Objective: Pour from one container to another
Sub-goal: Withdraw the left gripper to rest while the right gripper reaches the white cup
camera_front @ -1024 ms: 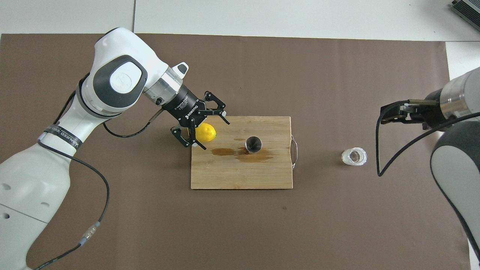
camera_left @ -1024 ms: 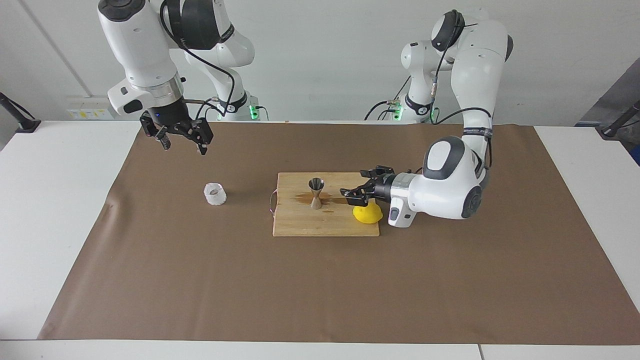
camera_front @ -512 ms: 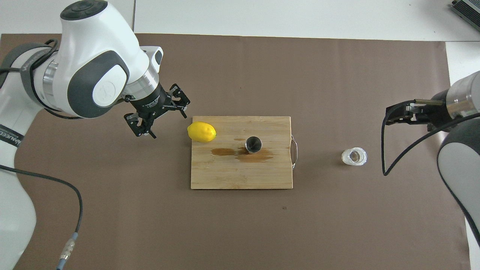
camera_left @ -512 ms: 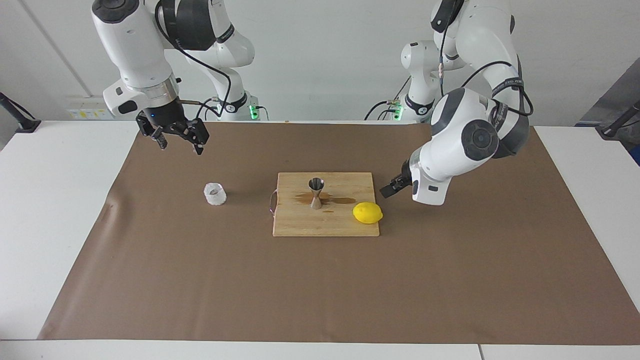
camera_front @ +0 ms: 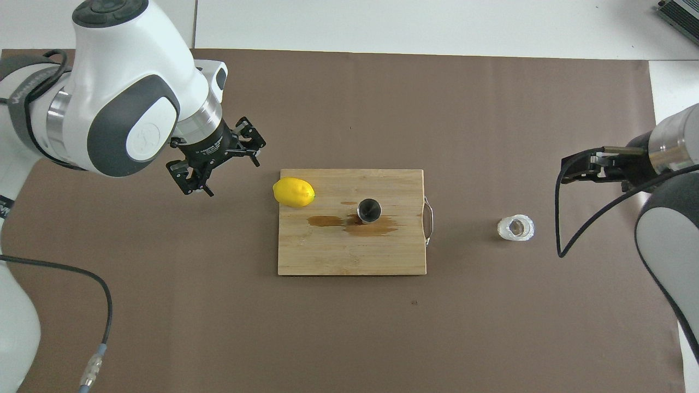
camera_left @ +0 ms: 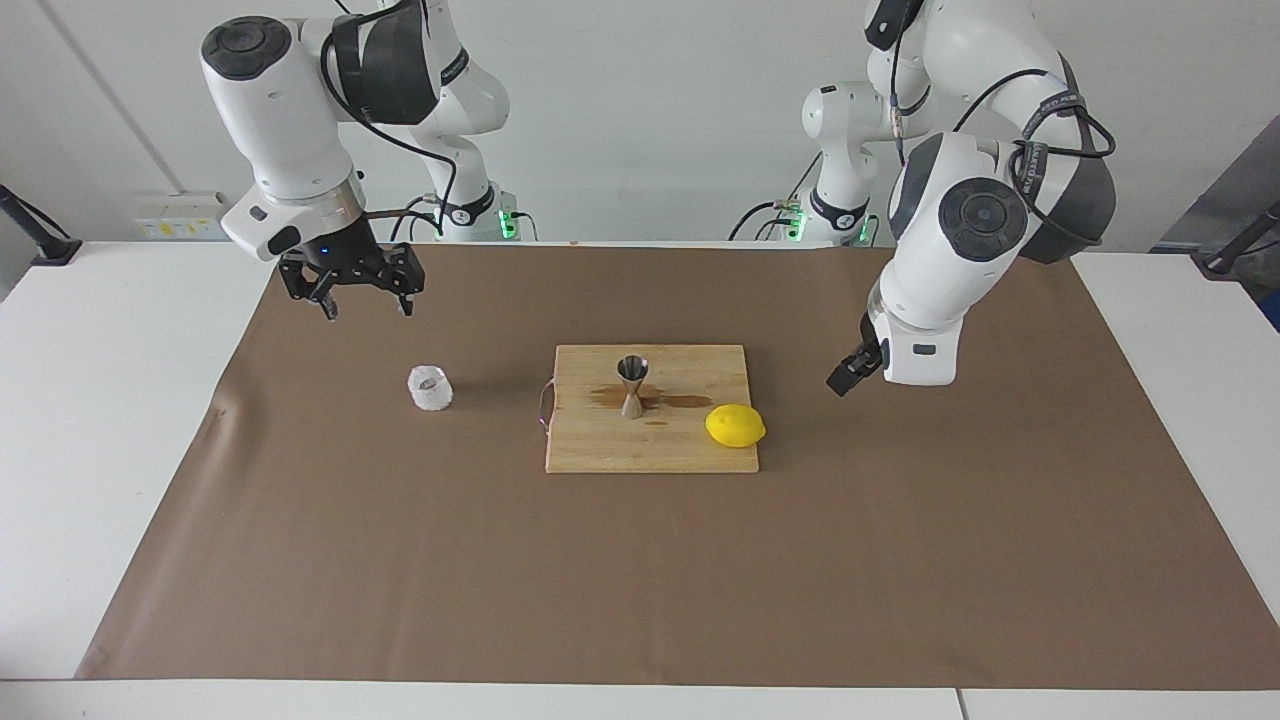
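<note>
Meanwhile, the right gripper (camera_left: 352, 300) is held with jaws spread wide and empty over the brown mat, near the cup (camera_left: 430, 388), which sits on the mat well apart from the cutting board (camera_left: 600, 450). On the board the jigger (camera_left: 632, 385) is seen upright in a spilled brown puddle (camera_left: 682, 402). A lemon (camera_left: 735, 425) rests at the board's edge. The left gripper (camera_front: 214, 164), jaws wide, has been withdrawn from the lemon, so the jigger is left unobstructed for pouring.

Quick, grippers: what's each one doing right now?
Left gripper: open, holding nothing, up over the mat beside the board.
Right gripper: open, holding nothing, up over the mat near the cup.
</note>
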You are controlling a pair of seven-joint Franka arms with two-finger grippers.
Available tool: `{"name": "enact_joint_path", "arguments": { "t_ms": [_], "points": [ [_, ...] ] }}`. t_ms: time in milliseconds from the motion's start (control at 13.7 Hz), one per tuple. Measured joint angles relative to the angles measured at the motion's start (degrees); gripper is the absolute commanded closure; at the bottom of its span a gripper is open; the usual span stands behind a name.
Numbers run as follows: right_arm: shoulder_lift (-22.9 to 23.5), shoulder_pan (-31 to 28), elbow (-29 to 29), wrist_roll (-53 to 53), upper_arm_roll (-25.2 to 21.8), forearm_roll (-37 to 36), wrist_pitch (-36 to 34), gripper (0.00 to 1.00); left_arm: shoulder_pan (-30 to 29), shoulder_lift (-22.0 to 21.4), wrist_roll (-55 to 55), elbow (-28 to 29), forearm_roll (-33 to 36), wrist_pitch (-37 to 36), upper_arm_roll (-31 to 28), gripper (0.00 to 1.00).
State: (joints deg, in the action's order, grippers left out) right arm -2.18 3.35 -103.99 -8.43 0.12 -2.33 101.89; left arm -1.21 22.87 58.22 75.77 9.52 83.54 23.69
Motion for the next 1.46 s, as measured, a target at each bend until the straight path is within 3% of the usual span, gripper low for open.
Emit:
{"name": "enact_joint_path", "arguments": {
  "t_ms": [439,805,1024,1463],
  "points": [
    [-2.0,-0.2,-11.7,-33.6,0.0,0.3,9.3,0.0,-2.5,-1.5,-3.4,0.6,1.1,-0.3,-0.1,0.0],
    [-0.6,-3.7,-18.4,-58.5,0.0,7.7,16.5,0.0,-7.5,-3.1,-12.9,1.3,1.1,-0.6,-0.2,0.0],
    [1.1,-6.4,-21.3,-69.6,-0.1,11.5,20.1,0.0,-9.2,-4.4,-17.7,1.8,1.1,-1.1,-0.5,0.0],
    [3.9,-9.4,-25.4,-88.2,-0.1,21.3,25.4,0.0,-9.1,-7.7,-28.5,4.0,0.9,-1.2,-6.9,0.0]
  ]
}}
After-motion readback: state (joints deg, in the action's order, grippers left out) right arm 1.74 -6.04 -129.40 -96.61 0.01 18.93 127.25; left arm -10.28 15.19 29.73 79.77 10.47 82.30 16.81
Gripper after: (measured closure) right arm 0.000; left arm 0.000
